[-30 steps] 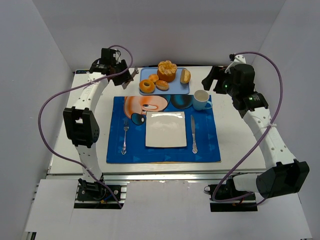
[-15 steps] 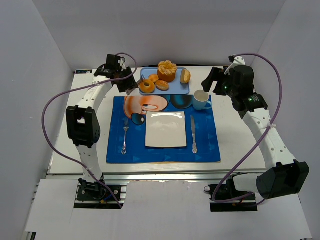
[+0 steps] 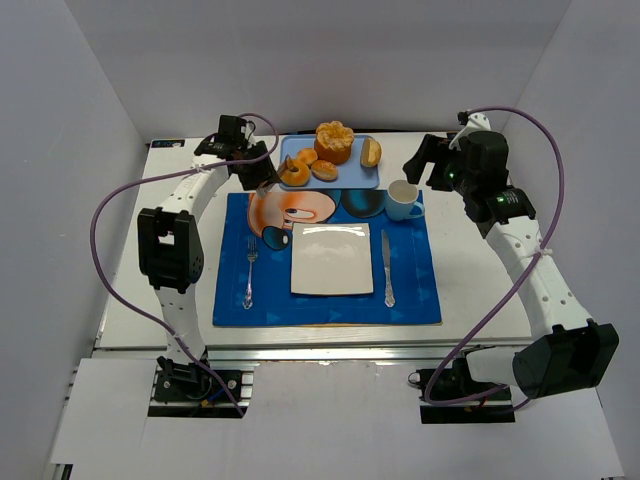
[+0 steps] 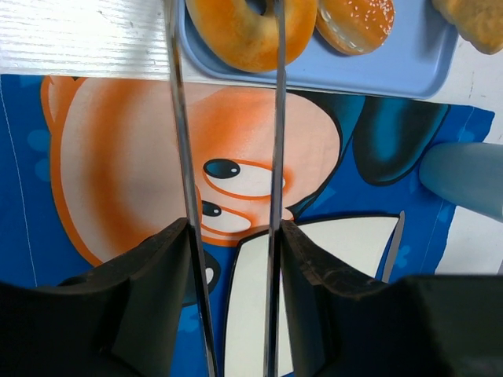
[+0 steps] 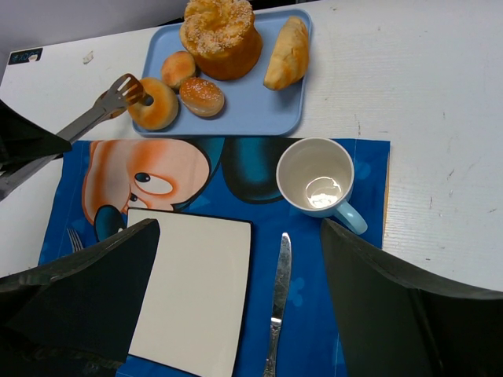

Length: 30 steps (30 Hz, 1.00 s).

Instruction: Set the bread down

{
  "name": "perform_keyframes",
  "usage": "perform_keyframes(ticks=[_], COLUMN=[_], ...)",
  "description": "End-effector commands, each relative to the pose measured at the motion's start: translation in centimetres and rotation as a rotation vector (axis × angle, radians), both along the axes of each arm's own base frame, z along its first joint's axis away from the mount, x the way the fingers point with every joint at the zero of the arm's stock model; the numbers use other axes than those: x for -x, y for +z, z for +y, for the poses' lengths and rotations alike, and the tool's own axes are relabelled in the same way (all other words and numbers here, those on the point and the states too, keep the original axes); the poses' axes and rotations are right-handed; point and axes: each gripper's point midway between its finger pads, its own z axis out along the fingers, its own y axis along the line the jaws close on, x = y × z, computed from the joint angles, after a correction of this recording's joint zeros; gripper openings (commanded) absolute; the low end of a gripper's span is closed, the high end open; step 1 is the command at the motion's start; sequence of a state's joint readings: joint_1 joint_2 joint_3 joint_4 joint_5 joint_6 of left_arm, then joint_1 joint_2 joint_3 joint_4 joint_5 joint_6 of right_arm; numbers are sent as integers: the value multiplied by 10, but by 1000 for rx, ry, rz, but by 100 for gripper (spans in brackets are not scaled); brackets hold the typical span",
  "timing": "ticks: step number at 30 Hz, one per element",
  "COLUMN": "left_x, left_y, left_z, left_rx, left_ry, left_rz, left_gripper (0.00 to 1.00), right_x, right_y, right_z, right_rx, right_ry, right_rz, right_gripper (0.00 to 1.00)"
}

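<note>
Left gripper (image 4: 232, 236): closed onto a pair of metal tongs (image 4: 174, 118), one finger pressing each arm. The two arms were held narrowly apart, not squeezed together. The tongs ran lengthwise from the gripper towards the near left corner of the blue tray (image 5: 251, 110), and their tips were at the ring doughnut (image 5: 157, 106), against its left side. Whether they pinched it could not be determined.

The doughnut lay flat in the near left corner of the tray, hole upward. Being round, it showed no long axis. A small bun (image 5: 178, 67) and a seeded bun (image 5: 202, 94) lay just beside it. A tall sugared loaf (image 5: 220, 35) stood at the tray's far middle. A long roll (image 5: 287, 51) lay with its length along the right edge.

Right gripper (image 3: 425, 165): fingers spread wide, holding nothing, raised over the desk (image 5: 424, 94) to the right of the tray, above a cup (image 5: 318, 177).
</note>
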State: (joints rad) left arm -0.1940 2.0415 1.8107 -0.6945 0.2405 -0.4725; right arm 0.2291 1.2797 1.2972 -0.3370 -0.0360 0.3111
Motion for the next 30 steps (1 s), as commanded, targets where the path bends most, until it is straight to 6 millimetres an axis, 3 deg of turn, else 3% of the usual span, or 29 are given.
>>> perform_keyframes(ticks=[1,3,4,10,11,15,22,25,27,29,30], left_x=[-2,-2,-1,3,4,4,10,23,40,54,67], left_y=[9,12,13,22,24,46,112,143,159,165,159], left_z=[-6,-7,-7,-5,-4,-3,12,10,4,-2,-6], left_rx=[20,24,22,14,13,6,-26,33,84,103,112], left_ry=[-15,-22,-21,-25,-24,-30,35,49,29,1,-27], left_rz=[-29,-33,-31,-36,-36,-75,-198,-267,-287,-285,-251], left_gripper=[56,46,35,18,11,1,0,0,0,0,0], right_x=[0,1,0,1,1,2,7,14,20,25,28], right_y=[13,13,14,16,17,21,27,29,31,34,35], right_z=[-2,-2,-2,-1,-1,0,2,2,1,1,0], right_rx=[-11,-12,-12,-17,-18,-21,-36,-43,-50,-61,-68], right_ry=[-4,-5,-5,-3,-1,5,15,17,15,13,12], right_rz=[-48,-48,-51,-54,-56,-63,-68,-69,-69,-73,-72], right_gripper=[89,90,89,90,89,89,89,89,89,89,89])
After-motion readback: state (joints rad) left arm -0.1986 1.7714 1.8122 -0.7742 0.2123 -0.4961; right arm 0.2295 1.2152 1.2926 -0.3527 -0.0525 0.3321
